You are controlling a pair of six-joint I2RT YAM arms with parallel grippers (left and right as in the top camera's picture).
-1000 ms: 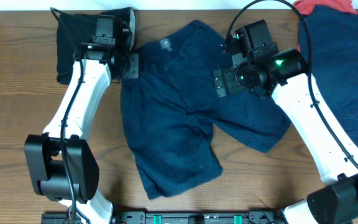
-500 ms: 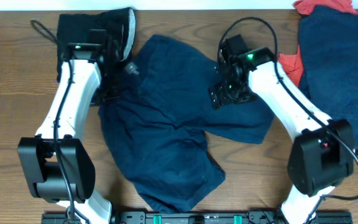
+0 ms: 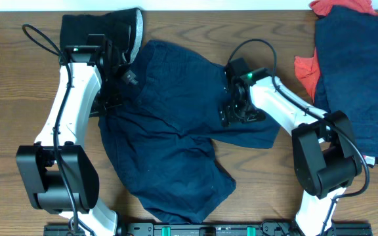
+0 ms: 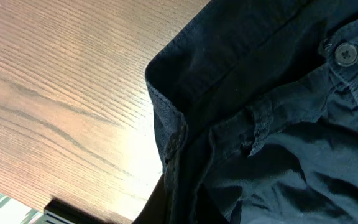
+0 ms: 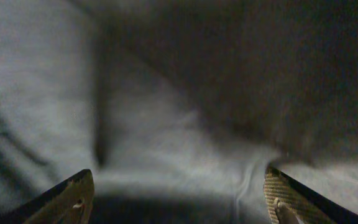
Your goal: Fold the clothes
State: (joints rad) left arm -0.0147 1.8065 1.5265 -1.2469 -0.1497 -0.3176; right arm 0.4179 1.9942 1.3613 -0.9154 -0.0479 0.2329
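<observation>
Dark navy shorts (image 3: 176, 124) lie spread across the middle of the table, one leg reaching toward the front edge. My left gripper (image 3: 125, 73) is shut on their waistband at the upper left corner. In the left wrist view the waistband (image 4: 241, 56), a button (image 4: 345, 54) and a belt loop (image 4: 258, 124) fill the right side of the frame, and the cloth runs down into my jaws. My right gripper (image 3: 235, 113) stands open low over the shorts' right side. Its two fingertips (image 5: 73, 199) are wide apart, with navy fabric (image 5: 166, 124) under and between them.
A black piece with a grey band (image 3: 100, 29) lies at the back left, just behind my left arm. More navy fabric (image 3: 359, 72) and red-orange pieces (image 3: 306, 69) sit at the right. Bare wooden table (image 3: 18, 98) shows on the left.
My left gripper has dragged the waistband leftward, shifting the shorts left. My right gripper has moved down onto the shorts, its arm swinging in, and its fingers have narrowed slightly.
</observation>
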